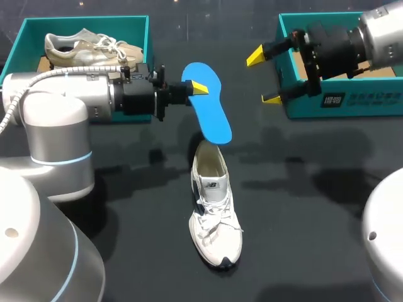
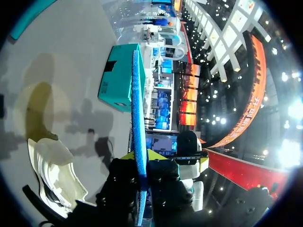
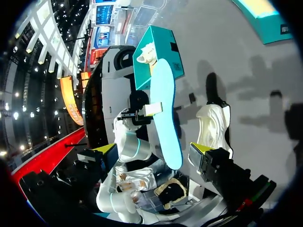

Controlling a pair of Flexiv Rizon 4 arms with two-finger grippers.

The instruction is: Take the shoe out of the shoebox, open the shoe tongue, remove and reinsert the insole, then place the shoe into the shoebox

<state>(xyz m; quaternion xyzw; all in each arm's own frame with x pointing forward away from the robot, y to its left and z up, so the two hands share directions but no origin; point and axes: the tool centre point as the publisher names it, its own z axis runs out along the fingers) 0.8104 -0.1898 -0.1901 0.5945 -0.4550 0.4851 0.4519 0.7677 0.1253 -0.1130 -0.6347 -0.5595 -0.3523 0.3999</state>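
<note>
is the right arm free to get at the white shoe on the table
Probably yes: the right tool is open and empty, nothing lies between it and the white shoe. The blue insole in the left tool overhangs only its heel.

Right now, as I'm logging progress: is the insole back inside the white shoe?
No, the left gripper is shut on the blue insole, holding it up in the open, not lying inside the white shoe.

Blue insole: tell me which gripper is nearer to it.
Left. The left gripper is shut on the blue insole; the right gripper is open, apart from it, by the right-hand shoebox.
</note>
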